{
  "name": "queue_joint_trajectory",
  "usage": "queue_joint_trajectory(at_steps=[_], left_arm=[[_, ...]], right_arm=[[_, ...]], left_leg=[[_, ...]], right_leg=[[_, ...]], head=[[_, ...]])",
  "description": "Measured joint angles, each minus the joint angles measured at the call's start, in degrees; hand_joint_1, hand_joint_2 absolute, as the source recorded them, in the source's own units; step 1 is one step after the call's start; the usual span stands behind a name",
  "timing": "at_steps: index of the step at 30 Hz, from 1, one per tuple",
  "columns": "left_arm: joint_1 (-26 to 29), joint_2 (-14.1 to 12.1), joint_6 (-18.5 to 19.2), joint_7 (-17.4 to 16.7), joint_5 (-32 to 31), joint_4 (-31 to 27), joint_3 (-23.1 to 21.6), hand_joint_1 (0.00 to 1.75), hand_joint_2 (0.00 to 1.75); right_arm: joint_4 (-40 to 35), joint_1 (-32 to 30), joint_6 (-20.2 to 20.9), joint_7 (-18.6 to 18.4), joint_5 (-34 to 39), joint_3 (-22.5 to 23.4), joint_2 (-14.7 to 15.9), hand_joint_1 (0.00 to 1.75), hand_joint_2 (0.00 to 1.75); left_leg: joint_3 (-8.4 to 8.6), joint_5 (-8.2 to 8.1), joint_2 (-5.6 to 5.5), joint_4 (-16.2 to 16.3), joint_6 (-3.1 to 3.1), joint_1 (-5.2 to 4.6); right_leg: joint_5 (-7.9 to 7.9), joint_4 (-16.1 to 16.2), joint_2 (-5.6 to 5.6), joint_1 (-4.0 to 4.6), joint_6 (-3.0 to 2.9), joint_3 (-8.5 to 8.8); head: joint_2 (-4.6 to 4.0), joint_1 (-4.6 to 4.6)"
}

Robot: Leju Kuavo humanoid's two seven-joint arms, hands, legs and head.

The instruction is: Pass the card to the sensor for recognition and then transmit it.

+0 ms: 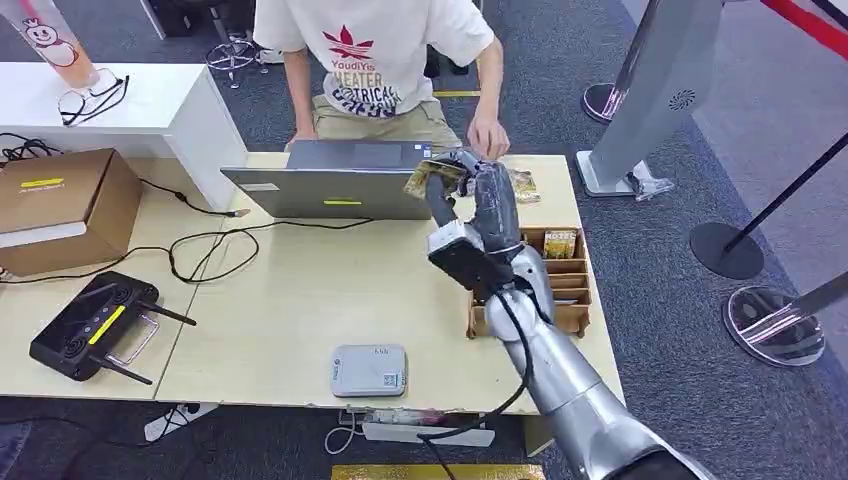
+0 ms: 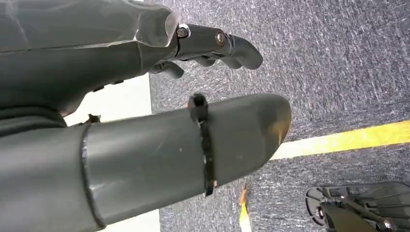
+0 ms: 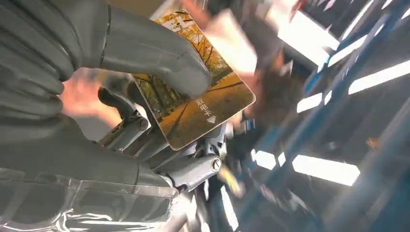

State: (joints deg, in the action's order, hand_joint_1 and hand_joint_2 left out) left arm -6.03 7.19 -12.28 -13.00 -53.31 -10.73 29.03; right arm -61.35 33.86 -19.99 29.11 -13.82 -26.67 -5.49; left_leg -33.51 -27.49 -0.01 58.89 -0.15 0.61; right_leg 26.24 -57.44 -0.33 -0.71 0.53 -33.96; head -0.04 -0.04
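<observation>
My right hand [image 1: 478, 205] is up over the far side of the surface [image 1: 290, 300], thumb pressed onto the card [image 1: 432, 176] and dark fingers behind it, so the card is pinched and lifted clear of the wood. From the wrist I see it close: the card [image 3: 198, 92] shows an autumn tree-lined scene in orange and yellow with small white print near one corner, my thick grey thumb [image 3: 159, 53] laid across its face, the rest of the hand [image 3: 125, 111] cradling its back edge. The background there is smeared with blur, so I can't make out what lies beyond it. The card sits just beside the back of the open grey laptop [image 1: 335, 180], near a person's hand [image 1: 488, 135] resting on the far edge. That person [image 1: 375, 60], in a white printed shirt, sits right behind the laptop. Just under my forearm is a wooden slotted card holder [image 1: 565, 275] with another card standing in its far slot. Nearer me, at the front edge, lies a small grey sensor pad [image 1: 369, 370], well apart from the held card. Off to my left: a black controller [image 1: 95, 325] with antennas, a cardboard box [image 1: 60, 205], trailing black cables. My left hand [image 2: 212, 46] hangs over grey carpet, fingers open and holding nothing.
</observation>
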Motion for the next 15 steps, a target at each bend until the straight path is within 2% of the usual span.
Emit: queue_joint_trajectory(at_steps=[5, 8, 15], left_arm=[[0.2, -0.1, 0.1, 0.5, -0.1, 0.0, 0.1, 0.0, 0.0], [0.2, -0.2, 0.3, 0.5, -0.3, 0.0, 0.1, 0.0, 0.0], [0.2, -0.2, 0.3, 0.4, -0.3, 0.0, 0.2, 0.0, 0.0]], right_arm=[[-2.4, -0.2, 14.8, -4.1, 17.2, -0.4, 1.4, 1.75, 1.75], [-3.4, -0.9, 21.8, -6.6, 25.8, -0.6, 2.5, 1.75, 1.75], [-3.7, -2.7, 30.3, -10.6, 33.4, -2.7, 4.3, 1.75, 1.75]], left_leg=[[0.0, 0.0, 0.0, 0.0, 0.0, 0.0], [0.0, 0.0, -0.01, 0.0, 0.0, 0.0], [0.0, -0.01, 0.0, 0.0, 0.0, 0.0]], right_leg=[[0.0, 0.0, 0.0, 0.0, 0.0, -0.01], [0.0, 0.0, -0.01, 0.0, 0.0, 0.0], [0.0, 0.0, 0.0, 0.0, 0.0, -0.01]], head=[[0.0, 0.0], [0.0, 0.0], [0.0, -0.02]])
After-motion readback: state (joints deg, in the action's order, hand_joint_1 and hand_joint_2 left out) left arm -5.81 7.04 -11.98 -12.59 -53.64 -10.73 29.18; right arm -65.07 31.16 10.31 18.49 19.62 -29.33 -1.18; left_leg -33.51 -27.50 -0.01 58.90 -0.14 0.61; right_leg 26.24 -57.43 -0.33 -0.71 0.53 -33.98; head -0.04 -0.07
